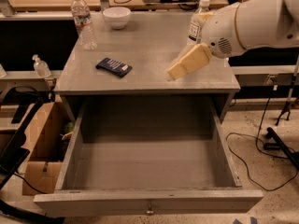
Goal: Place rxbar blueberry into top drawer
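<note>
The rxbar blueberry [114, 66] is a flat dark navy bar with a pale patch at its right end. It lies on the grey table top [149, 36], left of centre. The top drawer [147, 200] stands pulled fully open below the table and nothing lies in it. A small metal knob [149, 212] sits at the centre of its front panel. My gripper [172, 75] is at the end of the white arm coming in from the right. It hovers over the table's right front part, well to the right of the bar.
A water bottle [82, 21] and a white bowl [117, 17] stand at the back left of the table. Another bottle [197, 20] stands at the back right, behind my arm. A cardboard box [42, 148] sits on the floor at the left. Cables lie at the right.
</note>
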